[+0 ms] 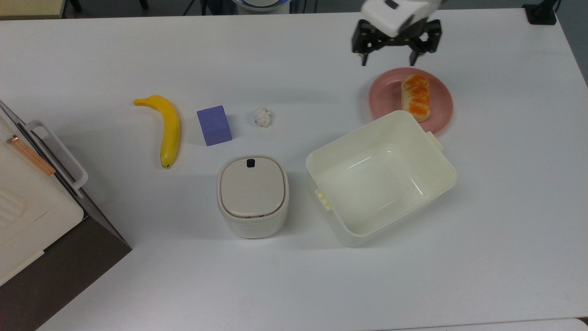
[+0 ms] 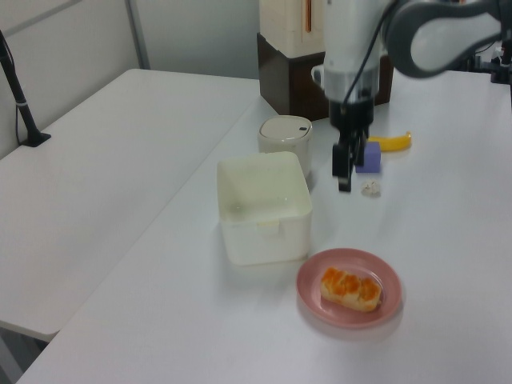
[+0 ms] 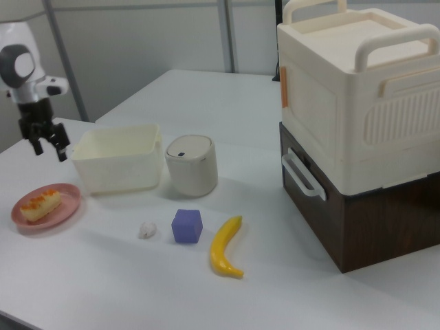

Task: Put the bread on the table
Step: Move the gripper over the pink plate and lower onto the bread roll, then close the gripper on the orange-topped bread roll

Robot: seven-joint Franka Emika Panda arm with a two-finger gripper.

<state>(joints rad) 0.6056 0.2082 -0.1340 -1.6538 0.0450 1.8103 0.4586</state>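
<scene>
Above the pink plate (image 1: 390, 94) the air is free; the cream bin (image 1: 381, 177) crowds its near rim; bare table (image 1: 505, 138) lies on the top view's right.

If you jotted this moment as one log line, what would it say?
phase: approach | gripper: open, empty, above table beside pink plate | bread: on plate, untouched

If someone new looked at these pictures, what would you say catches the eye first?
Probably the bread, orange-glazed on the pink plate near the top view's right, with the open gripper hovering just beyond the plate. Next, the yellow banana beside the purple block on the white table.
</scene>
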